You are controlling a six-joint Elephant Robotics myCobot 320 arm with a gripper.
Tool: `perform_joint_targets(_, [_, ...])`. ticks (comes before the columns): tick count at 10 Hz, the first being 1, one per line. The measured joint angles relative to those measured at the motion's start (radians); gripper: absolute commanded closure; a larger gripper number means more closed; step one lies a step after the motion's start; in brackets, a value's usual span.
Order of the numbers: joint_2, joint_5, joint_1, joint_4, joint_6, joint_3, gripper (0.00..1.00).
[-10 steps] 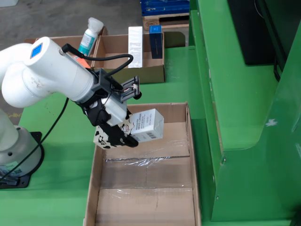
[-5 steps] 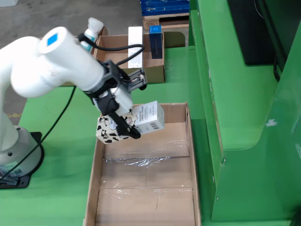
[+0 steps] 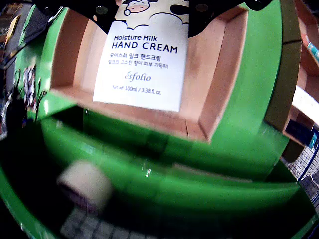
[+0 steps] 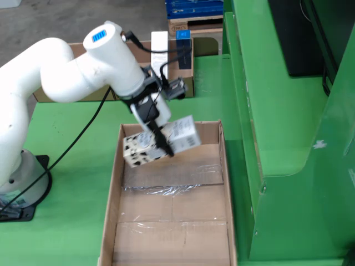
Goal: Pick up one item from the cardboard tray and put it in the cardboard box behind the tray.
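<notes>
My gripper [image 4: 162,142] is shut on a white hand cream box [image 4: 186,133] with a cow print and holds it tilted above the far end of a long open cardboard box [image 4: 226,183]. That box's floor shows only tape and clear film. In the wrist view the hand cream box [image 3: 142,59] hangs between the black fingers [image 3: 102,12] of my gripper [image 3: 149,10], with an empty cardboard compartment [image 3: 214,69] below and behind it.
A second cardboard box [image 4: 186,72] stands further back with a white carton [image 4: 160,47] and a blue carton [image 4: 184,47] upright in it. A green machine housing [image 4: 277,111] rises along the right. A blurred pale object [image 3: 87,184] lies low in the wrist view.
</notes>
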Motion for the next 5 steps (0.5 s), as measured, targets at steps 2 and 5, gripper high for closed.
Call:
perform_joint_targets(2, [-0.250, -0.245, 0.246, 0.247, -0.049, 0.249, 1.00])
perform_joint_targets(5, [-0.322, -0.540, 0.477, 0.578, -0.103, 0.425, 1.00])
